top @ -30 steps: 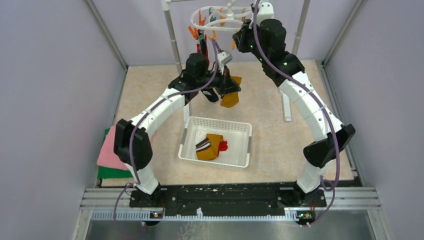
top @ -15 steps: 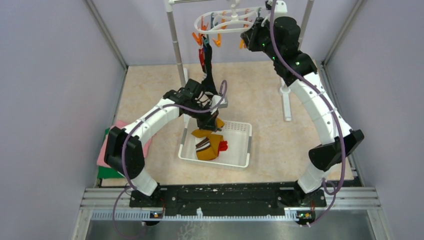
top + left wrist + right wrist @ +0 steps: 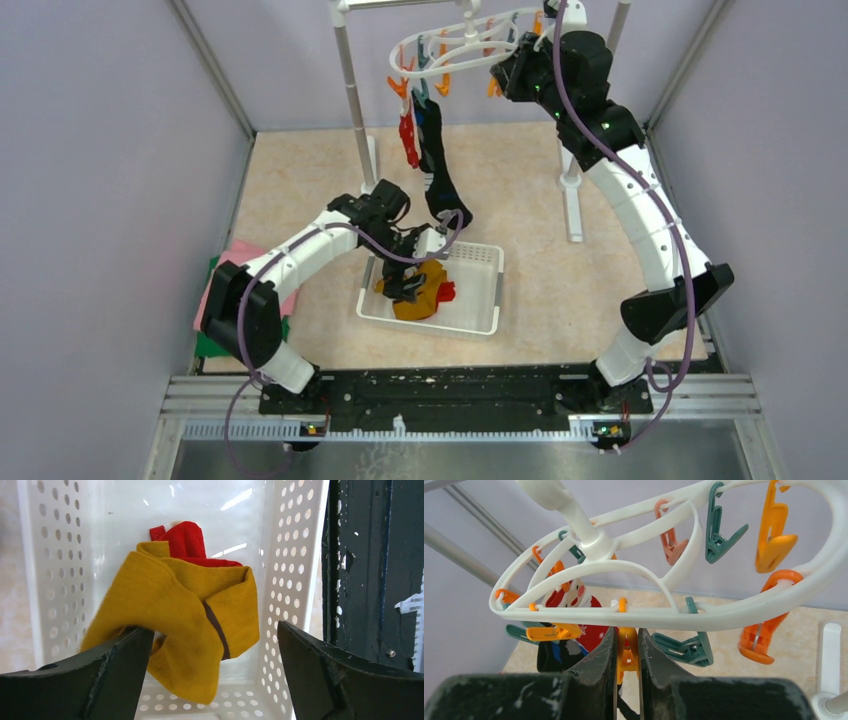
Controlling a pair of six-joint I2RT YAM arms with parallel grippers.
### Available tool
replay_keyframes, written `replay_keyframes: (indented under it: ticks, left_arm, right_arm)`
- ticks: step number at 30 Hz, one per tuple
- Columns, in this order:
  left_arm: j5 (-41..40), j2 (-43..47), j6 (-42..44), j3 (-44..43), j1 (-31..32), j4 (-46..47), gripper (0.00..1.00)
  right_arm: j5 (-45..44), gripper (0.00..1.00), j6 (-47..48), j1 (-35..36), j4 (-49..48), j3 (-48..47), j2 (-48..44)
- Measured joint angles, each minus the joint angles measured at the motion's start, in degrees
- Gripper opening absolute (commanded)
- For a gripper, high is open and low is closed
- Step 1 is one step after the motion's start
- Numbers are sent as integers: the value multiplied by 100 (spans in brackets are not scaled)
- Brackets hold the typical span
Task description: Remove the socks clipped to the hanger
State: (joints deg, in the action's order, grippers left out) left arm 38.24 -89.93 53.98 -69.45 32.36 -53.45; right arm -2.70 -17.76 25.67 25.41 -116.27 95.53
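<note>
Over the basket, left jaws now wide open, empty: mustard sock pulled off a second ago, dropped in. Right jaws pinch an orange clip on the hanger (steadying it, likely). Red sock, black sock still clipped.

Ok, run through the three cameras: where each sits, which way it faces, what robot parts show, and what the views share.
Top external: above and behind the bases, looking down at the table; left arm and right arm show whole.
Left wrist: faces down into the basket at the mustard sock; the left gripper is open, its fingers along the bottom edge.
Right wrist: faces roughly level at the hanger; the right gripper is shut on an orange clip.
Shared: top and left wrist show the basket; top and right wrist show the hanger.
</note>
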Motion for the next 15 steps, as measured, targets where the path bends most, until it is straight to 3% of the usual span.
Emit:
replay_keyframes:
  ticks: [3, 7, 15]
  left_arm:
    - [-68, 160, -76, -9, -7, 85, 99]
    - [-138, 627, -890, -70, -260, 907, 99]
    - [494, 254, -2758, -1451, -1399, 2474, 99]
  right_arm:
    - [2, 0, -4, -24, 20, -2, 0]
    - [72, 0, -37, -127, 52, -7, 0]
    - [254, 0, -146, -378, 39, -7, 0]
